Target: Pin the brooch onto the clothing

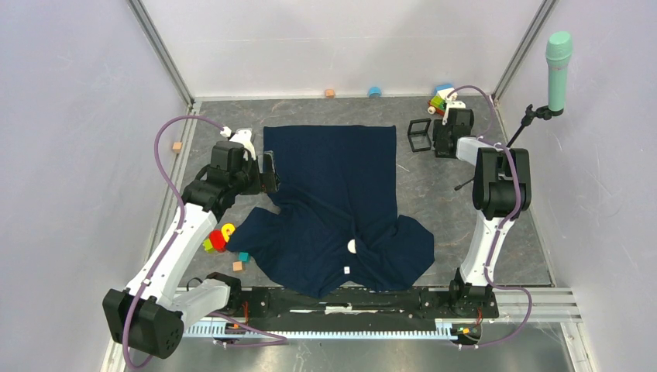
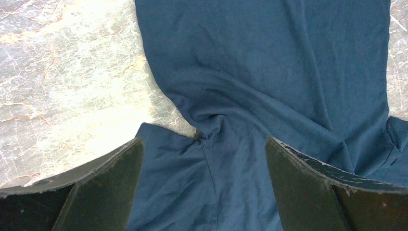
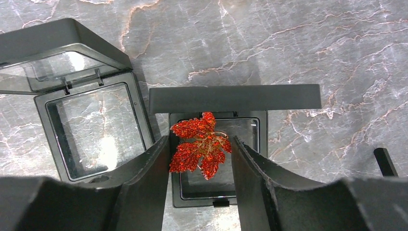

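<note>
The clothing, a dark navy shirt (image 1: 333,194), lies spread across the middle of the table, its lower part rumpled. In the left wrist view the shirt (image 2: 269,72) fills much of the frame. My left gripper (image 1: 267,172) hovers over the shirt's left edge by the sleeve seam, and there it (image 2: 202,159) is open and empty. The brooch (image 3: 199,147) is a glittery red maple leaf. My right gripper (image 3: 201,154) is closing on it, one finger at each side, just above a small open black box (image 3: 219,192). In the top view my right gripper (image 1: 443,143) is at the back right.
A second open black box (image 3: 91,125) with clear panes lies to the left; both boxes show in the top view (image 1: 419,134). Coloured toys (image 1: 218,238) sit by the shirt's left sleeve, more (image 1: 443,98) at the back right. A teal microphone (image 1: 558,62) stands on the right.
</note>
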You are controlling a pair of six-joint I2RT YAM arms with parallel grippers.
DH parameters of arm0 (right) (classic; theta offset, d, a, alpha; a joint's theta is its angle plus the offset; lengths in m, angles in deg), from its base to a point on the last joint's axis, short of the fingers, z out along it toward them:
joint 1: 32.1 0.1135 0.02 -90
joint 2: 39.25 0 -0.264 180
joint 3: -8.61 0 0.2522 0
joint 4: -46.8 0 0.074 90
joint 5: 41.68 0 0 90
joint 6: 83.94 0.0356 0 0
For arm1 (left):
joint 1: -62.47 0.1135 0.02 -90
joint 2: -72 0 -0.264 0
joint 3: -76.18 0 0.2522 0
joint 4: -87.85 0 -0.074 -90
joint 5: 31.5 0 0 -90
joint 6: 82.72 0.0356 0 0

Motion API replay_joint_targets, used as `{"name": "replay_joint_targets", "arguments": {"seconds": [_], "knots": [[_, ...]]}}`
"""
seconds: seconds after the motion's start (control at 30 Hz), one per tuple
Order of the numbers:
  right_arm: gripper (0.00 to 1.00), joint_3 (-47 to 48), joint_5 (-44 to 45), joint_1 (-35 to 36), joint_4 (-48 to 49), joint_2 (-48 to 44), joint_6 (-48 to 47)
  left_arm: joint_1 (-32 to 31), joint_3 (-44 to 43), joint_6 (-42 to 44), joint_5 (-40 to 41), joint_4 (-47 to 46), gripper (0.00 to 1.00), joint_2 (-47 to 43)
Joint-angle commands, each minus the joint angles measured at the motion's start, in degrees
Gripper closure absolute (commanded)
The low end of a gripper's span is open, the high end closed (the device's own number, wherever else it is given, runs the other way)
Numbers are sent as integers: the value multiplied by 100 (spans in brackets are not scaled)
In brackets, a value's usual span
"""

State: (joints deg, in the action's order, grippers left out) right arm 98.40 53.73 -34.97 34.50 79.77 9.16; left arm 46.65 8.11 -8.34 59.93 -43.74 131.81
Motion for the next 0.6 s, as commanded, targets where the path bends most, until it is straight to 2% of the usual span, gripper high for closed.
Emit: {"name": "replay_joint_targets", "arguments": {"seconds": [0.0, 0.17, 0.57], "knots": [[52, 108, -86, -47, -121, 20, 198, 26, 34, 243, 6, -60, 0, -155], [66, 16, -63, -47, -122, -194, 149, 26, 60, 235, -3, -69, 0, -185], [82, -598, -55, -47, -1, -1097, 8, 26, 87, 208, -108, -82, 0, -215]]}}
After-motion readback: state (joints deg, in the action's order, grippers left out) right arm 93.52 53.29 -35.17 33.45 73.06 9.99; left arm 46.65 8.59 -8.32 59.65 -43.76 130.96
